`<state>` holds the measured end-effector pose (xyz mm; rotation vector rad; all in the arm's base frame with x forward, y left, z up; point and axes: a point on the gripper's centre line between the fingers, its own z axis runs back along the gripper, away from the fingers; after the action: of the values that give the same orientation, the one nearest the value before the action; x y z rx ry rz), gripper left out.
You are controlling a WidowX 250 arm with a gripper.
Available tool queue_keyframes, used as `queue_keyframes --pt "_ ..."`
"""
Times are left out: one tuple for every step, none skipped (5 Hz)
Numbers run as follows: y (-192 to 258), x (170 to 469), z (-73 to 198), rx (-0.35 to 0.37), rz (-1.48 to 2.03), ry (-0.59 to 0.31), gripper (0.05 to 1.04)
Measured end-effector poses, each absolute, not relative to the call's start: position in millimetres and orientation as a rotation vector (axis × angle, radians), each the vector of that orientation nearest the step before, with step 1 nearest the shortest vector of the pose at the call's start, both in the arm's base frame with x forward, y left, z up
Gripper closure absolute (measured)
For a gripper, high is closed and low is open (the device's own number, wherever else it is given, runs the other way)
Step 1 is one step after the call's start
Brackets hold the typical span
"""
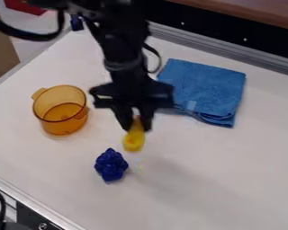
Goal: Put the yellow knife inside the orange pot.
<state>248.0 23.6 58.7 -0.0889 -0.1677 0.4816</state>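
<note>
Clamping the yellow knife (pixel 133 140) between its fingers, my gripper (pixel 137 126) hangs over the white table (pixel 206 179), orange pot (pixel 63 127) at the knife's ten o'clock.

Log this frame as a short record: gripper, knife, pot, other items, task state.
gripper: over the table, near mid-view, fingers closed on the yellow knife
yellow knife: between the fingertips, lower part pointing down; whether it touches the table, cannot tell
orange pot: upright, see-through, left of the gripper in the view
blue cloth: folded, right of the gripper in the view
dark blue lumpy thing: on the table, below and left of the knife in the view
task state: knife held, not in the pot
</note>
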Motion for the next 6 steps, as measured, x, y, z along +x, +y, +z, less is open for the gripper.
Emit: queue_keyframes --pt "75 265 68 -0.072 0.619 -0.194 0.782" --pt "122 277 79 -0.066 0.744 -0.213 0.782" --pt "149 279 67 -0.026 0.831 -0.182 0.782" --pt "162 277 49 -0.015 0.861 -0.125 0.782" --pt "167 278 35 0.012 0.847 -0.112 0.782" --pt "166 276 28 0.032 0.800 -0.136 0.782"
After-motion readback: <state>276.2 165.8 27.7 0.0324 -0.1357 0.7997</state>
